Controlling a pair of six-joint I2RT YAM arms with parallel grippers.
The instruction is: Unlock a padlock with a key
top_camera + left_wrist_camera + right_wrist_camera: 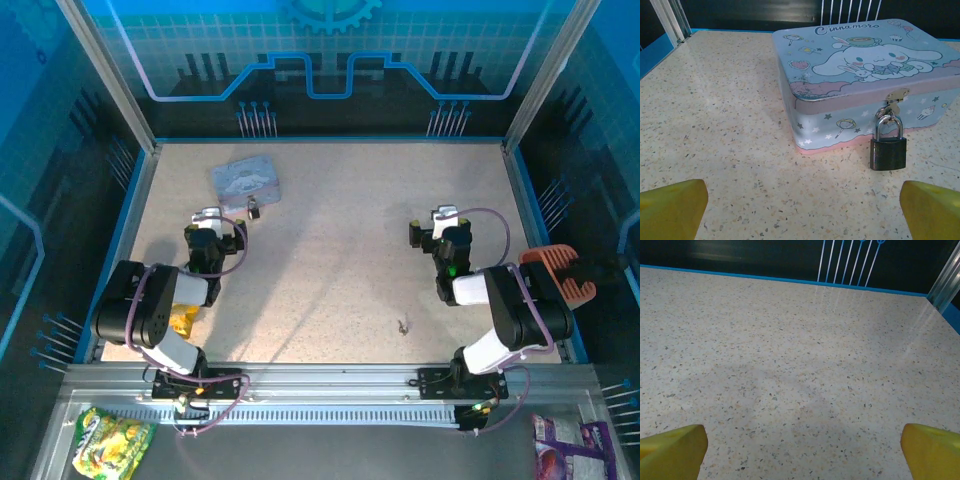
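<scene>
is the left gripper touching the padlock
Apart. The left wrist view shows bare table between the open left gripper and the padlock, which hangs from the hasp of the tin.

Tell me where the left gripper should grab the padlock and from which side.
Probably take the padlock by its dark body, pinched across the two narrow side edges, coming from the front, the side the left gripper faces. It hangs upright by its shackle from the hasp of the tin, back close to the tin wall, so a front-to-back pinch looks blocked.
</scene>
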